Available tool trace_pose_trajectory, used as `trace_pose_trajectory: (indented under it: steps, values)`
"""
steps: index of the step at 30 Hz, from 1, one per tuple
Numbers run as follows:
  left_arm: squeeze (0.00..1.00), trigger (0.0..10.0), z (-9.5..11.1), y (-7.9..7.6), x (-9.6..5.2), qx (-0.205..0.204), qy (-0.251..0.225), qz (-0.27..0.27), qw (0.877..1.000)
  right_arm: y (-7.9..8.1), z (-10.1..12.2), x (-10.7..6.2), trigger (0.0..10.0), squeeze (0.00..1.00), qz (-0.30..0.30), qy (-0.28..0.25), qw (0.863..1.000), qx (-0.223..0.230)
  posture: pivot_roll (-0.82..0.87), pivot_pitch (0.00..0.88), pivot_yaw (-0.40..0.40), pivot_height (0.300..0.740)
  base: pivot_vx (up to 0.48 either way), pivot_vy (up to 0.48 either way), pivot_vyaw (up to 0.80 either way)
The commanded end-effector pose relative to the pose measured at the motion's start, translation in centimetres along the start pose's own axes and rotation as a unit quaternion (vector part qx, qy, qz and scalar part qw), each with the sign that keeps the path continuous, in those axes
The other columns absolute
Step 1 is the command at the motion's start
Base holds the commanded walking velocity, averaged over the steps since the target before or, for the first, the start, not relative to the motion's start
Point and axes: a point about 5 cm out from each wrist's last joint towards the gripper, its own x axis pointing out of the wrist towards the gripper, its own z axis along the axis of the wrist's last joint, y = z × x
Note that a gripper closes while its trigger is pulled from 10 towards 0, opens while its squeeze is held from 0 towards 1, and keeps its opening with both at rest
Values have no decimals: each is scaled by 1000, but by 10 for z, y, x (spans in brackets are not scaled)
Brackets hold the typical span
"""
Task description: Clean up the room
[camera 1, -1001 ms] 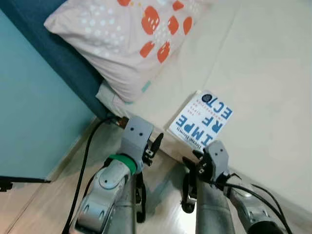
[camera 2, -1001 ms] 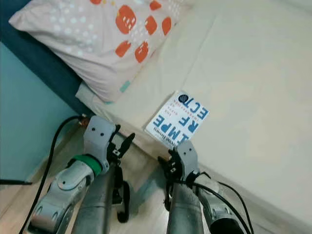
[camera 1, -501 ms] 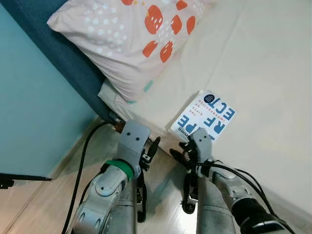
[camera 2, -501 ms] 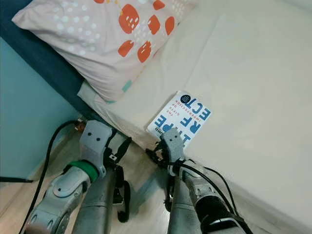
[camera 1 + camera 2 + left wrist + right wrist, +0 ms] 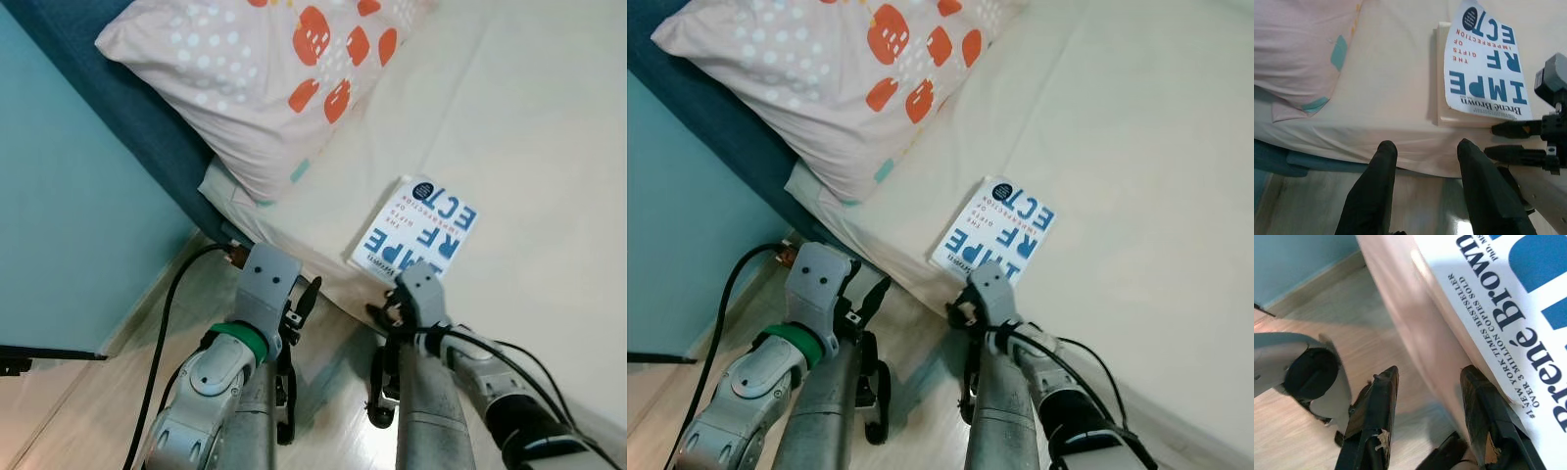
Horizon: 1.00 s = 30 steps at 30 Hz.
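Pale wood floor [image 5: 88,421] lies nearest, with a black cable [image 5: 162,333] hanging above it along the robot's left arm. Left hand [image 5: 299,305] hangs low over the floor just short of the bed edge, its two black fingers [image 5: 1374,186] spread apart and holding nothing. Right hand [image 5: 963,313] is up at the mattress edge, right at the near corner of the book [image 5: 994,233]; in the right wrist view its fingers [image 5: 1374,411] stand apart, one below on the floor side, the other against the bed edge under the book's corner, not closed on anything. Book lies flat on the cream bed [image 5: 529,127] close to the edge, white cover with big blue letters, author name printed along the near end. Beyond it, a pale pillow [image 5: 255,69] with orange blobs and white dots rests at the head of the bed, against a dark blue headboard [image 5: 137,127]. Teal wall [image 5: 69,215] runs behind that.
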Motion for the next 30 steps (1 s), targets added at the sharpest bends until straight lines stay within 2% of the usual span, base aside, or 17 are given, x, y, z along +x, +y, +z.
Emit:
trace_pose_trajectory:
  steps: [1,16,23,26,30]
  values:
    - [0,10000,-6,-2,-4,-1,16,-4,1000,-2,-7,-3,10000,0,-5,11,1000,6,159,316,132,630,0,0,0]
    - [0,10000,-7,-1,-9,0,24,-2,1000,-19,2,-2,10000,0,-47,9,999,8,173,326,139,630,0,0,0]
    - [0,10000,-7,-3,-6,0,22,-6,1000,-17,7,1,10000,0,-46,-14,998,29,168,317,140,630,0,0,0]
    - [0,10000,-4,-4,-1,-1,16,-8,1000,-13,15,7,10000,0,-42,-33,998,41,166,294,134,630,0,0,0]
    - [0,10000,-3,-4,2,-1,11,-8,1000,-13,19,12,10000,0,-55,-33,997,43,165,283,128,630,0,0,0]
